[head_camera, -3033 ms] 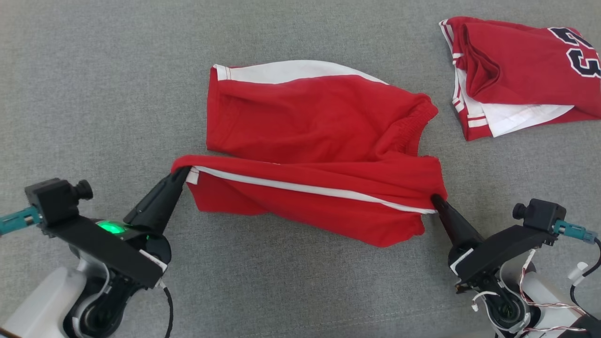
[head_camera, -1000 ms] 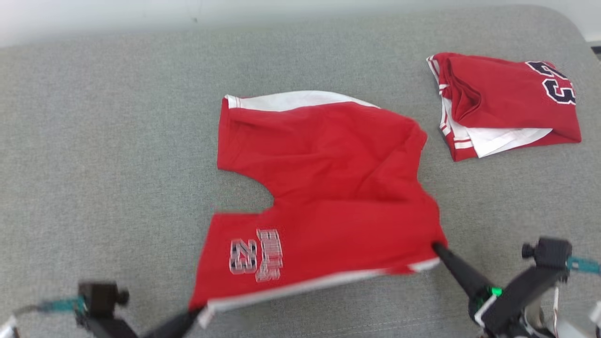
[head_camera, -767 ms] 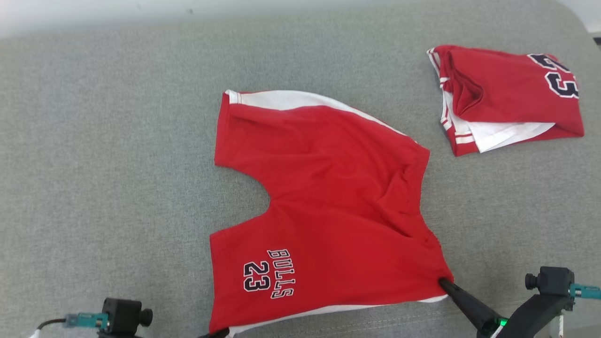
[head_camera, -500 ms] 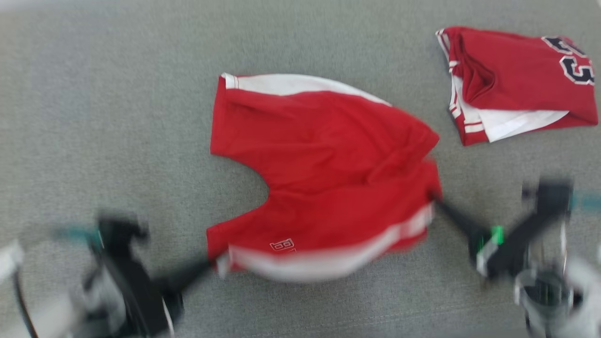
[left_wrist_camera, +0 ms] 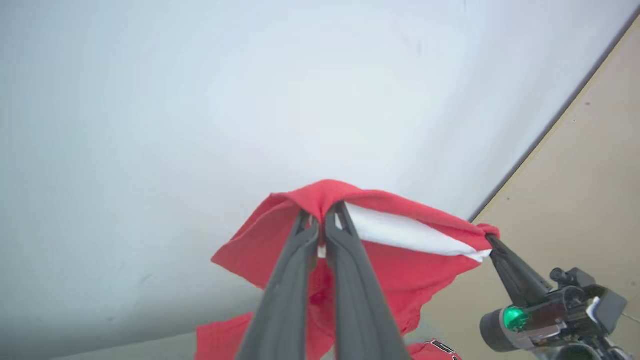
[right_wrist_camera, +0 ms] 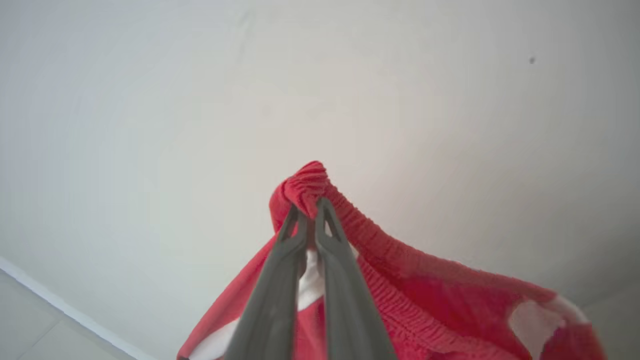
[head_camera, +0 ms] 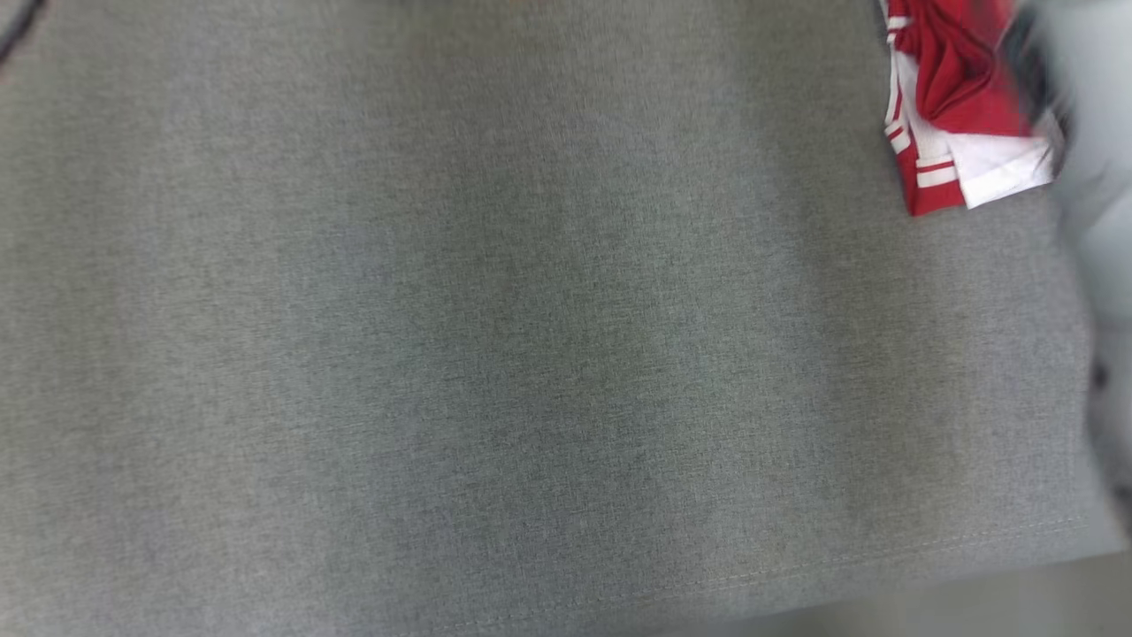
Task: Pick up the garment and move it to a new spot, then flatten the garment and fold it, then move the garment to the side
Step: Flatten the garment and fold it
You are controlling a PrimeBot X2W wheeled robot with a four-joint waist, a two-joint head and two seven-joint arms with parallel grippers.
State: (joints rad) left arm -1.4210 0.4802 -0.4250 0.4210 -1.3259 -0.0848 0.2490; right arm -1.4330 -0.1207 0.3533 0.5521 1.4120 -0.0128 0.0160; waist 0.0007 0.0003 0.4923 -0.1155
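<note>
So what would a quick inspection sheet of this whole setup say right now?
Surface: grey fabric surface, blurred in the head view.
Job's things: red shorts with white trim, held up between both grippers and hanging.
Clutter: folded red-and-white garment at the head view's upper right.
Grippers: left gripper shut on a hem corner of the shorts; right gripper shut on the elastic waistband.
Cables: dark streak in the head view's upper left corner, too blurred to name.
Surroundings: pale wall behind the shorts; beige panel beside it.
</note>
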